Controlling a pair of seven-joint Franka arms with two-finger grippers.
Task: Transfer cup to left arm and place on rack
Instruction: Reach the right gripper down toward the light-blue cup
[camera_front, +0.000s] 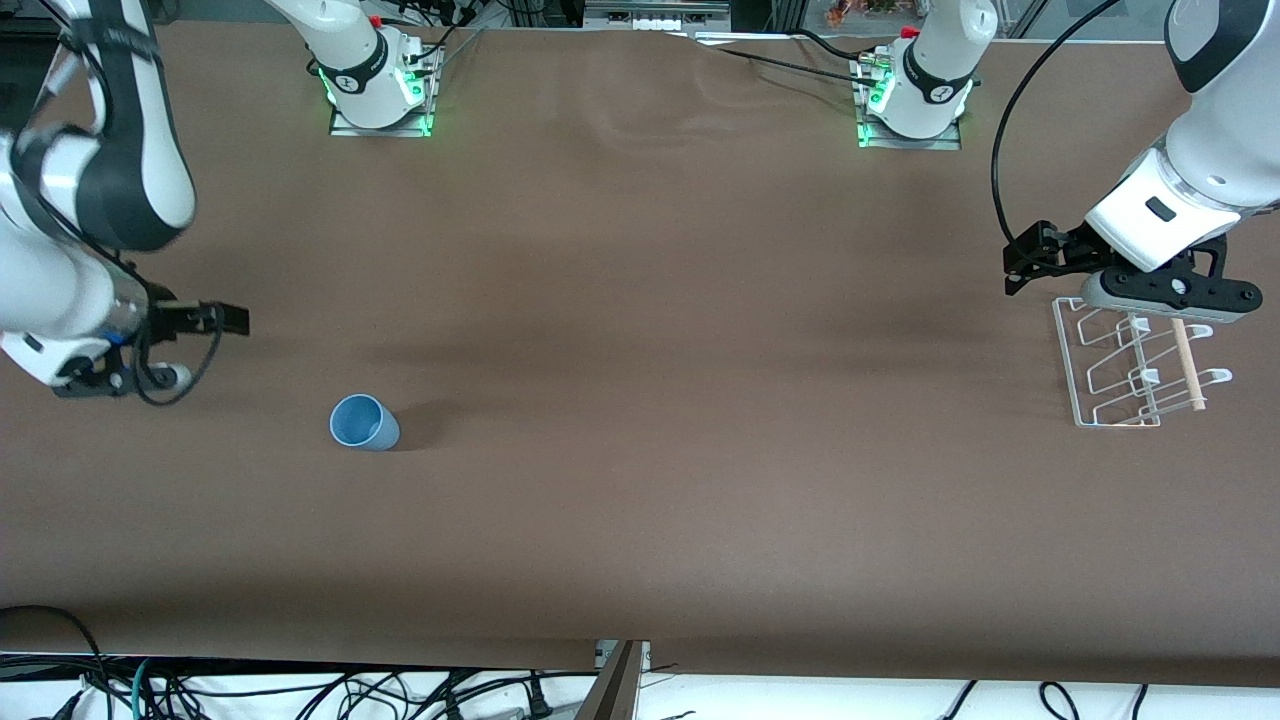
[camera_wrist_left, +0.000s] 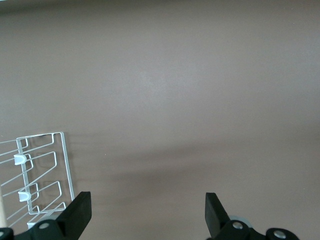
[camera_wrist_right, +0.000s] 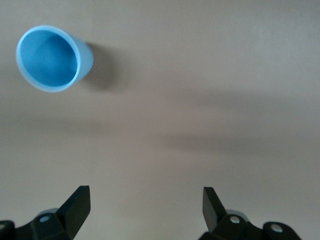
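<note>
The light-blue cup (camera_front: 364, 423) stands upright on the brown table toward the right arm's end; it also shows in the right wrist view (camera_wrist_right: 50, 57). My right gripper (camera_front: 232, 320) is open and empty (camera_wrist_right: 146, 200), over bare table apart from the cup. The white wire rack (camera_front: 1120, 370) with its wooden rod (camera_front: 1188, 365) sits at the left arm's end and shows partly in the left wrist view (camera_wrist_left: 45, 175). My left gripper (camera_front: 1028, 262) is open and empty (camera_wrist_left: 148, 205), over the table just beside the rack.
The brown table (camera_front: 680, 350) is bare between the cup and the rack. Both arm bases (camera_front: 378, 85) (camera_front: 915, 95) stand along the table's edge farthest from the front camera. Cables hang below the table's near edge (camera_front: 300, 690).
</note>
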